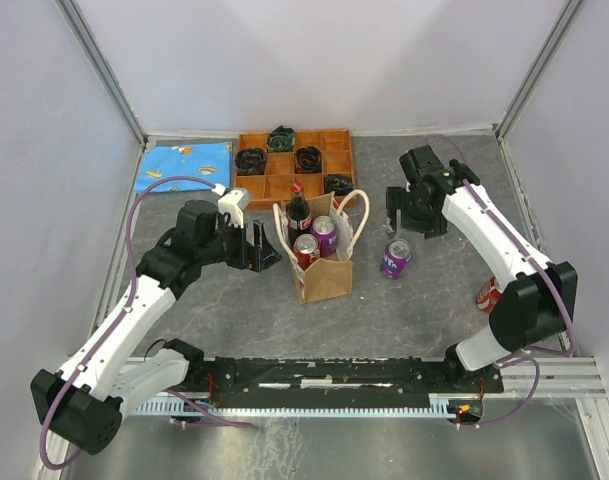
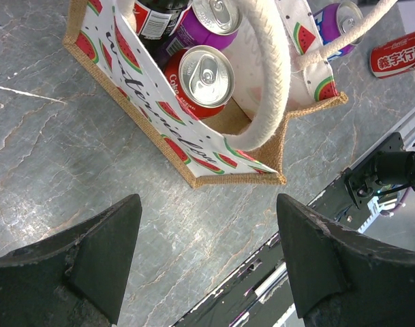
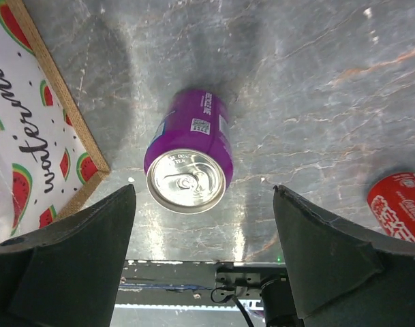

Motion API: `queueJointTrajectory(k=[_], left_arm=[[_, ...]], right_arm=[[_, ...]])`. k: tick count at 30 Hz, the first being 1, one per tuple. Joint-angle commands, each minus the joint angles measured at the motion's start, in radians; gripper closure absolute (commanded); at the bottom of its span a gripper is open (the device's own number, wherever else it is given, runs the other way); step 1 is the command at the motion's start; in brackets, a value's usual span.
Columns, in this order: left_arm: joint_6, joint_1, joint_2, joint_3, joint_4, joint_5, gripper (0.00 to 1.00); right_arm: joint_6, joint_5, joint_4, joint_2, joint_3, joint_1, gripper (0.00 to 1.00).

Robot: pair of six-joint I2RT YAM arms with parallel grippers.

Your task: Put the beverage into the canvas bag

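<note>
Cutting off the loose red can [image 1: 487, 294] behind the right arm by the table's [image 1: 224, 310] right edge. Hiding the lower halves of a bottle [image 1: 298, 212] and two cans [image 1: 325, 233] inside the canvas bag [image 1: 324, 275] near the table's middle. Standing upright just right of the bag, not touching: purple can [image 1: 395, 259]. Hovering over it with right gripper [image 1: 396, 225] spread, empty. Hanging just left of the bag with left gripper [image 1: 264, 248] spread, empty. Lying along the far edge: compartment tray [image 1: 294, 190], blue cloth [image 1: 187, 165].

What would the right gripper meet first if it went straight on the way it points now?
Most likely the upright purple can, framed in the wrist view between the fingers of the open right gripper; how far off it stands is unclear.
</note>
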Motion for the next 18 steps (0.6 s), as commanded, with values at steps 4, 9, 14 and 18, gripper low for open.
queueJointTrajectory(k=[4, 9, 14, 18], left_arm=[[0.027, 0.007, -0.016, 0.004, 0.024, 0.028, 0.14], [0.028, 0.007, -0.017, 0.003, 0.023, 0.029, 0.14], [0.027, 0.007, -0.016, 0.001, 0.023, 0.030, 0.14], [0.026, 0.006, -0.016, 0.002, 0.024, 0.032, 0.14]], right_arm=[[0.013, -0.122, 0.050, 0.030, -0.086, 0.002, 0.11], [0.002, -0.107, 0.068, 0.064, -0.132, 0.005, 0.11], [0.005, -0.117, 0.098, 0.083, -0.168, 0.010, 0.17], [0.001, -0.108, 0.111, 0.095, -0.175, 0.013, 0.33]])
